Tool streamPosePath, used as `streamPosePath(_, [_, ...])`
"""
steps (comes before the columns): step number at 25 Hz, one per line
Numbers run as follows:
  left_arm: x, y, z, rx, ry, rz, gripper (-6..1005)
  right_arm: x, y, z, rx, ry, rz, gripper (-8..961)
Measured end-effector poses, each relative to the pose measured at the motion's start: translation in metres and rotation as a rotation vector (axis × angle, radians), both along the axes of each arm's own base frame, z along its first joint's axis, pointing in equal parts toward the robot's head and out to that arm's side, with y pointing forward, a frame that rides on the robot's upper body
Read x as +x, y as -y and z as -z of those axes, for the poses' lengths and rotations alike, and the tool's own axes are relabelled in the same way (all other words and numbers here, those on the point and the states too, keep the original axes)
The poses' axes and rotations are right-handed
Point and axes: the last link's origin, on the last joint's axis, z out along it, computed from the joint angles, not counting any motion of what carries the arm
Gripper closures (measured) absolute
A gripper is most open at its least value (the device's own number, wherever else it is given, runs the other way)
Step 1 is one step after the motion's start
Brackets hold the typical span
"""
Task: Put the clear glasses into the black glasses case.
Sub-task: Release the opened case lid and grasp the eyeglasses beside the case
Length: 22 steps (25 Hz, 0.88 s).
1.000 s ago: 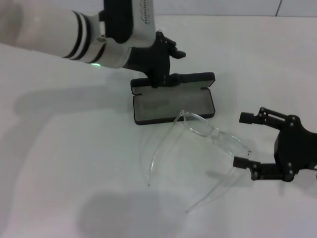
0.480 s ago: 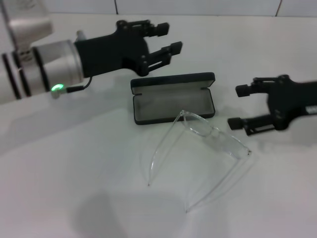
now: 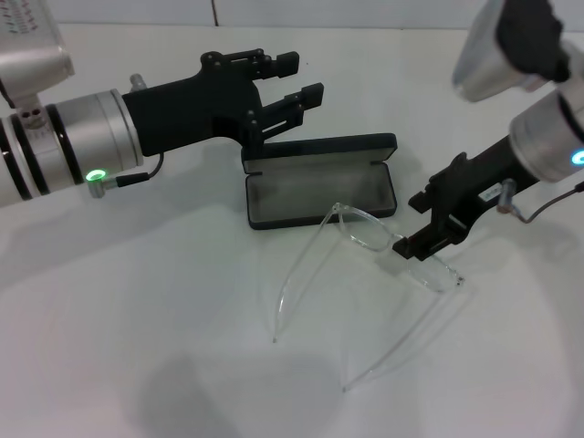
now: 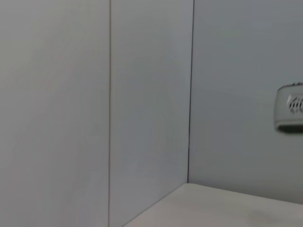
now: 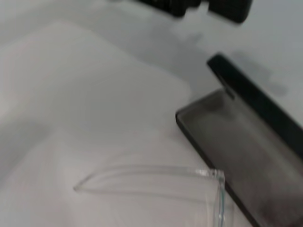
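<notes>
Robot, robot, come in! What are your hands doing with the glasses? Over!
Right hand down at the glasses, at the front. Left hand open, above the open case. Glasses lie on the table, temples unfolded. Nothing in the way.

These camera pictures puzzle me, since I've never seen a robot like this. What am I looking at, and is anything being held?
It is a two-armed robot at a white table. The head view looks down from its head. The left gripper hangs open above the black glasses case, which lies open. The right gripper reaches down to the front of the clear glasses, which lie unfolded on the table; whether it grips them is unclear. The left wrist view shows walls, part of the table and a piece of the robot. The right wrist view shows a temple arm and the case from close by.
</notes>
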Motion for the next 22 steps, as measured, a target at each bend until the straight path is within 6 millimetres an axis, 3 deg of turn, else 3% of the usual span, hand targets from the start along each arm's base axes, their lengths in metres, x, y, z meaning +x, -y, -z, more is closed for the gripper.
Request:
streamPosePath(18, [-0.001,0.002,0.004,-0.02,-0.017,0.005,515,0.009,0.004,0.036,0.002,0.07,-0.04,608])
streamPosePath(22, [0.0,0.003,0.005,-0.02,-0.016,0.006,515,0.013,0.001,0.04,0.021,0.069,-0.04,658])
